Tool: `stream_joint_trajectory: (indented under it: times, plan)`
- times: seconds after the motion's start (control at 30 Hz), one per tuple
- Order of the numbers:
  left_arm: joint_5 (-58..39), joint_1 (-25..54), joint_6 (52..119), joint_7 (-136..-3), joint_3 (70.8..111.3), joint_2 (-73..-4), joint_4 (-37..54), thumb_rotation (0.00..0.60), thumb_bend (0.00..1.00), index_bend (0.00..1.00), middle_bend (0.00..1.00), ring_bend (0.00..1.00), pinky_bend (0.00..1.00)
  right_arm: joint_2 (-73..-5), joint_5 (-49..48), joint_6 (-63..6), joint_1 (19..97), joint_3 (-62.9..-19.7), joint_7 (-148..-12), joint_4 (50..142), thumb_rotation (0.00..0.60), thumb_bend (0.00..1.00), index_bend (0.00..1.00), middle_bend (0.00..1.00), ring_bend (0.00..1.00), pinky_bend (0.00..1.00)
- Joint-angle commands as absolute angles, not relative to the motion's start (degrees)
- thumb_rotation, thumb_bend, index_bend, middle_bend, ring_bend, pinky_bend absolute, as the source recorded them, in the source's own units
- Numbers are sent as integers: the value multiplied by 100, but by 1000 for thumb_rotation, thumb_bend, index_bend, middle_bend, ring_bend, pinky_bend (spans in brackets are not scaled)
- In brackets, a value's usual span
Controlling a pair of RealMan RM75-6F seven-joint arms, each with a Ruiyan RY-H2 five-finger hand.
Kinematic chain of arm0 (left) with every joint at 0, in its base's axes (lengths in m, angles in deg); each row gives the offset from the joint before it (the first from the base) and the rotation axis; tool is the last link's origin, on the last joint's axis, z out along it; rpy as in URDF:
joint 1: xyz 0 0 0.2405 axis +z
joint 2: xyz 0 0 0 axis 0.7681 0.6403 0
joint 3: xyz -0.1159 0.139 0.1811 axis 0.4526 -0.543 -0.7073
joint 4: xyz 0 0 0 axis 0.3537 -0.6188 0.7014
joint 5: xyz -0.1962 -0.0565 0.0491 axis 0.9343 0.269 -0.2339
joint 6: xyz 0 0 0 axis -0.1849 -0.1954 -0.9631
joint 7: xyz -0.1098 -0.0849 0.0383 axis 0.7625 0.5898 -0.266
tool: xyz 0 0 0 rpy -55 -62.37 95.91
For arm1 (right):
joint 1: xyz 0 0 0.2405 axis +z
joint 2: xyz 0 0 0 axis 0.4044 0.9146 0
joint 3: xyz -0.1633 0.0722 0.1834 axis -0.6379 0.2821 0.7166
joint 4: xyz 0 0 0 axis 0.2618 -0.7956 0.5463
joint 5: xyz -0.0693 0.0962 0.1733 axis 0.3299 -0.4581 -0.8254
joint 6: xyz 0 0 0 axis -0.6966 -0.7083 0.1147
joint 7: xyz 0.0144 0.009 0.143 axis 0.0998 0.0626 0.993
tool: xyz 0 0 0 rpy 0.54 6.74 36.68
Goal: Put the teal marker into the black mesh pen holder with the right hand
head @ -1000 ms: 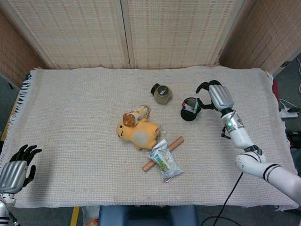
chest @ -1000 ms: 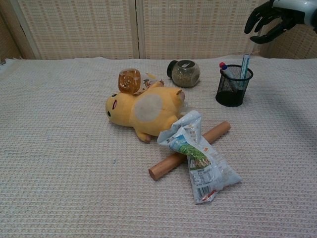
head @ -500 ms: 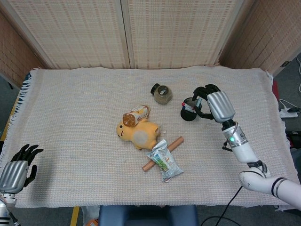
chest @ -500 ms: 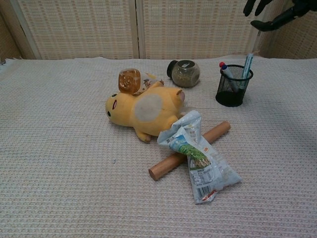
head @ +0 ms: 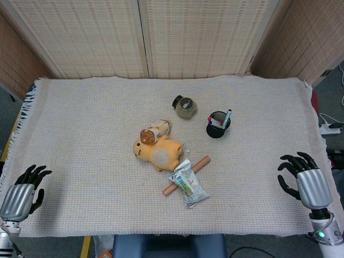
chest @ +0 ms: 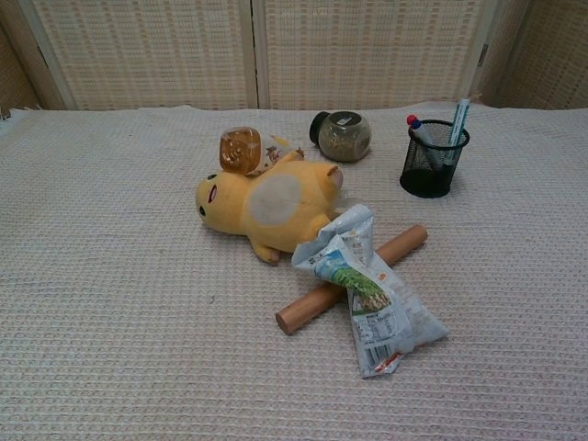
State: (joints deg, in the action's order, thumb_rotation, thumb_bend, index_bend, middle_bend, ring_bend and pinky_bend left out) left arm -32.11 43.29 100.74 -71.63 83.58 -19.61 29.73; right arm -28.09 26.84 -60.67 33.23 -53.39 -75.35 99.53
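The teal marker stands tilted inside the black mesh pen holder, beside a second pen with a red and blue end. My right hand hangs at the table's near right edge, far from the holder, fingers spread and holding nothing. My left hand sits at the near left corner, fingers loosely curled and apart, empty. Neither hand shows in the chest view.
A yellow plush toy lies mid-table with an amber bottle against it. A wooden rod and a snack packet lie in front. A round glass jar lies on its side left of the holder.
My right hand has drawn back from above the pen holder to the near right edge of the table. The marker stays in the holder. The left hand barely moved.
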Motion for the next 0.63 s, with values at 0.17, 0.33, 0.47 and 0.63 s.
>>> stream_joint_trajectory:
  times: [0.17,0.33,0.47,0.63]
  plan:
    - [-3192,4320,10044,-7235,8351,-1976,2970,600,587,225,107,39,186,-3329,2491,-6278,2709,-5415,-6618,8623,600,299,524,311,321,193]
    - [-3182,4311,10014,-7285,8341,-1989,2969,600,587,225,107,39,187,-3325,2488,-6283,2672,-5316,-6440,8570,600,299,523,311,314,183]
    - [-3166,4315,10021,-7279,8348,-1983,2973,600,586,226,107,39,187,-3322,2505,-6196,2658,-5277,-6406,8547,600,299,524,311,314,183]
    - [-3154,4309,9998,-7269,8344,-1984,2959,600,587,225,107,39,187,-3326,2534,-6084,2646,-5246,-6432,8548,600,299,524,311,314,183]
